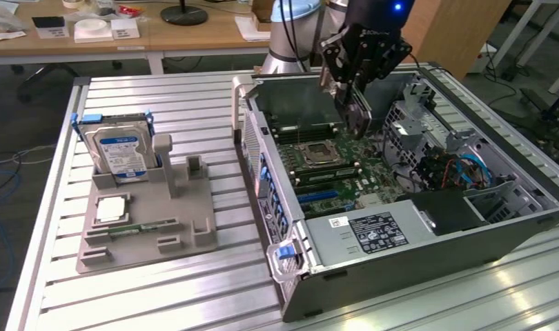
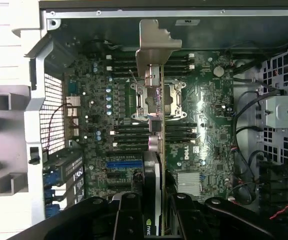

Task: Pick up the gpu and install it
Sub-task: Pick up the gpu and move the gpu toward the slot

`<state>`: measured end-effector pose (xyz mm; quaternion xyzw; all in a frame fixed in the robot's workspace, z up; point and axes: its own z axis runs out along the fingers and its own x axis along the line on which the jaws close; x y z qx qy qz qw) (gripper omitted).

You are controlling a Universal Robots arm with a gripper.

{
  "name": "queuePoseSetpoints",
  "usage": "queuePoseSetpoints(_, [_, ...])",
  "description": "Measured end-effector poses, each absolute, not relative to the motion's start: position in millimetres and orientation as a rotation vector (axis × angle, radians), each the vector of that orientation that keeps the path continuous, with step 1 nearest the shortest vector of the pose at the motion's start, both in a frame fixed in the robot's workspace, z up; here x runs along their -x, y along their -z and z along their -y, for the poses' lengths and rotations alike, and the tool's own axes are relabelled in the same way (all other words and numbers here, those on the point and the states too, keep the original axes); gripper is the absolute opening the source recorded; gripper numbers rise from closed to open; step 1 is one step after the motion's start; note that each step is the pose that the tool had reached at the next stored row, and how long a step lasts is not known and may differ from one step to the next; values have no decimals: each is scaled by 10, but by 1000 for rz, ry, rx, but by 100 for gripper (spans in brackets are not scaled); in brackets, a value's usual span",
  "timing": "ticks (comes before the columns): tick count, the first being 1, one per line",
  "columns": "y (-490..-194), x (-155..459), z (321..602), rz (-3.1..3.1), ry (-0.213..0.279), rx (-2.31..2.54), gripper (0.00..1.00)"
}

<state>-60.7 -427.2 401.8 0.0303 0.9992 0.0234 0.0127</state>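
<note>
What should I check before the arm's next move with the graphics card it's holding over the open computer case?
1. Grip: ok. The black hand is shut on the flat dark gpu card with silvery metal bracket.
2. Height: ok. The card hangs above the green motherboard, apparently not touching it.
3. Alignment: not ok. The card is over the silvery processor socket, not the blue expansion slot.
4. Slot free: ok. It looks empty.
5. Bracket facing the rear openings of the grey computer case: not ok.
</note>
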Motion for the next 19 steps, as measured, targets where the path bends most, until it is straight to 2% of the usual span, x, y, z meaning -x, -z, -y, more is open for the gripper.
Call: queuePoseSetpoints(19, [-4018,248,4272,-3114,-73,-95,27])
